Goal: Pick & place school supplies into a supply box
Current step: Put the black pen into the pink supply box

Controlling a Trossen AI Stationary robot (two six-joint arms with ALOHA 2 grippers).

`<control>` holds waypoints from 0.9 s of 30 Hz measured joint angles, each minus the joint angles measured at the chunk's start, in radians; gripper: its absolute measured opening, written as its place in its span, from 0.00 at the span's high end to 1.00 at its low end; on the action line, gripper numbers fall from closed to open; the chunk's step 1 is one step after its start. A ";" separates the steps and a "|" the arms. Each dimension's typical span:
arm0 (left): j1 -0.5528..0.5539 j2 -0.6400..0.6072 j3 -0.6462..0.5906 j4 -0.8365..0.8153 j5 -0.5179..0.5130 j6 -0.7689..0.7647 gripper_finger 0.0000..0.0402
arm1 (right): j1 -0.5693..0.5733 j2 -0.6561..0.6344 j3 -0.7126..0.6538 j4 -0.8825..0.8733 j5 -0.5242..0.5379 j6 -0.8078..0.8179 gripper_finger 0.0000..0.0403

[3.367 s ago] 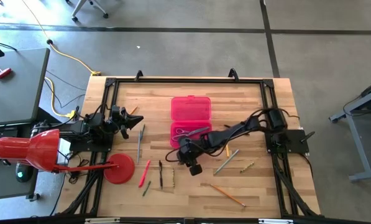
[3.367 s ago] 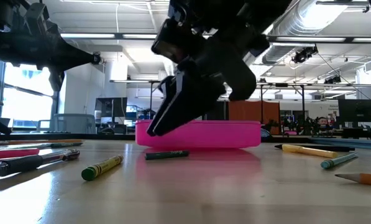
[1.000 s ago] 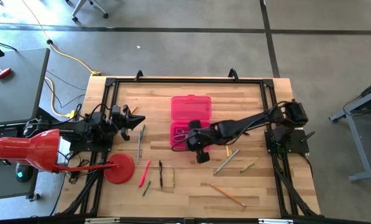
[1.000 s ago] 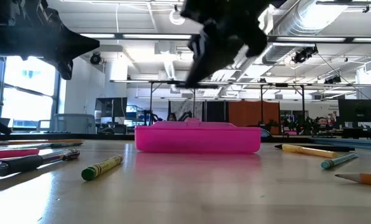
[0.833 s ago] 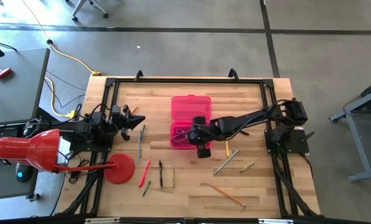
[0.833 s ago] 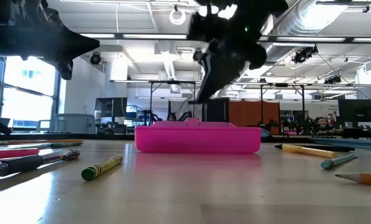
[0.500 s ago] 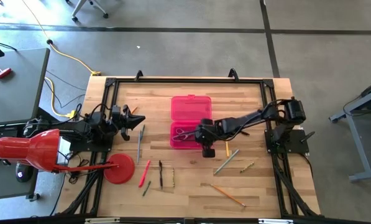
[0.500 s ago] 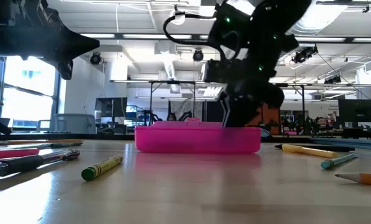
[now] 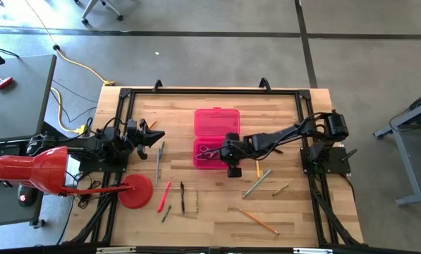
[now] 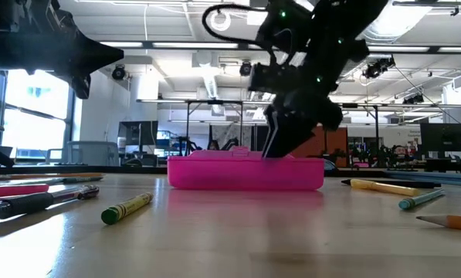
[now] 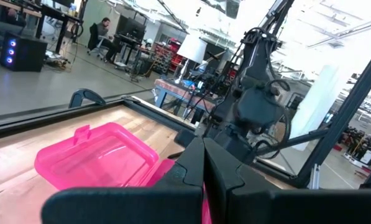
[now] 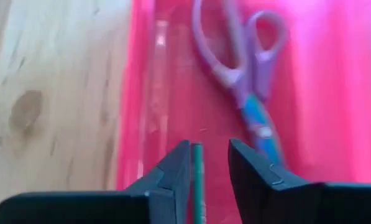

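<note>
The supply box (image 9: 216, 137) lies open on the table, its lid (image 9: 216, 121) on the far side and its tray (image 9: 204, 161) on the near side. Purple-handled scissors (image 12: 247, 81) lie in the tray. My right gripper (image 9: 224, 150) hangs over the tray's right part, open, with a dark green crayon (image 12: 197, 180) between its fingers. In the low view its fingertips (image 10: 272, 150) reach the box's rim. My left gripper (image 9: 152, 135) waits shut at the table's left. More pens and pencils lie loose on the table. My right gripper's fingers stand apart on either side of the green crayon (image 12: 197, 186), which runs along them, close to the inner side of one finger (image 12: 176, 177). I cannot tell whether it touches that finger. The fingers slant down into the tray from the table's right.
Left of the box lie a grey pen (image 9: 159, 161), a red pen (image 9: 164, 196), a black pen (image 9: 182, 197) and a red round disc (image 9: 135, 190). To the right lie a yellow pencil (image 9: 258, 168), a grey pen (image 9: 256, 183) and an orange pencil (image 9: 258, 221).
My right gripper has moved from the box's near edge to over the tray and has shifted a little toward the table's right edge, at about the same height. The box and the loose pens have kept their places.
</note>
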 joint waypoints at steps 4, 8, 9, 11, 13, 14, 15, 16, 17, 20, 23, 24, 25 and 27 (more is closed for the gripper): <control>0.000 0.000 0.000 0.000 -0.004 0.000 0.92 | 0.007 -0.037 0.019 -0.011 0.077 0.000 0.76; 0.000 0.000 0.000 0.000 -0.006 0.000 0.92 | 0.016 -0.116 0.021 -0.085 0.066 -0.007 0.76; 0.000 0.000 0.000 0.000 -0.006 0.000 0.92 | 0.019 -0.145 0.022 -0.115 0.069 -0.007 0.76; 0.000 0.000 0.000 0.000 -0.006 0.000 0.92 | 0.028 -0.198 0.022 -0.192 0.101 0.018 0.77; 0.000 0.000 0.000 0.000 -0.006 0.000 0.92 | 0.040 -0.259 0.016 -0.263 0.146 0.063 0.78; 0.000 0.000 0.000 0.000 -0.006 0.000 0.92 | 0.045 -0.292 0.008 -0.291 0.172 0.086 0.78; 0.000 0.000 0.000 0.000 -0.006 0.000 0.92 | 0.052 -0.321 -0.005 -0.314 0.194 0.109 0.78; 0.000 0.000 0.000 0.000 -0.006 0.000 0.92 | 0.058 -0.348 -0.024 -0.332 0.206 0.131 0.78; 0.000 0.000 0.000 0.000 -0.006 0.000 0.92 | 0.063 -0.379 -0.049 -0.343 0.215 0.155 0.77; 0.000 0.000 0.000 -0.001 -0.006 0.000 0.92 | 0.082 -0.465 -0.153 -0.335 0.221 0.228 0.77; 0.000 0.000 0.000 -0.001 -0.005 0.000 0.92 | 0.099 -0.544 -0.297 -0.254 0.252 0.312 0.77; 0.000 0.000 0.000 -0.001 -0.005 0.000 0.92 | 0.104 -0.564 -0.345 -0.214 0.258 0.348 0.77; 0.000 0.000 0.000 -0.001 -0.005 0.000 0.92 | 0.106 -0.585 -0.395 -0.176 0.259 0.381 0.77; 0.000 0.000 0.000 -0.001 -0.005 0.000 0.92 | 0.108 -0.618 -0.483 -0.101 0.264 0.437 0.77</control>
